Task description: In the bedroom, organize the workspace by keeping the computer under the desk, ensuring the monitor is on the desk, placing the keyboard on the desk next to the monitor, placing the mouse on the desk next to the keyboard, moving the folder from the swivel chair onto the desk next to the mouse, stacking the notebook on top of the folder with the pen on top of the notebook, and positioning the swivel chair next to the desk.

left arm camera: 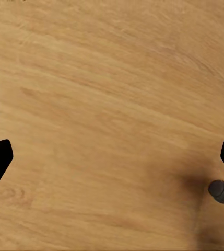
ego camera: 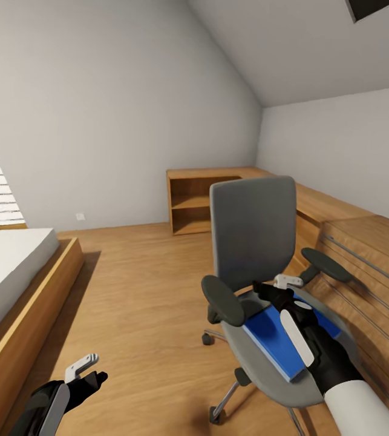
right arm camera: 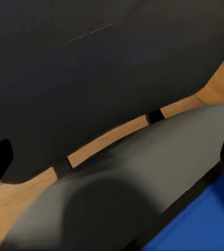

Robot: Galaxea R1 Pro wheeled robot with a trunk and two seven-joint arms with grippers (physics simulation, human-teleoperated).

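Hovering right gripper (ego camera: pixel 277 289), jaws wide, above blue folder (ego camera: pixel 273 339) on swivel chair (ego camera: pixel 261 354) seat.

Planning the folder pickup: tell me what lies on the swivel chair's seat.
A blue folder lies flat on the swivel chair seat. The right gripper and arm hang over it, covering its far part, so anything there stays unseen.
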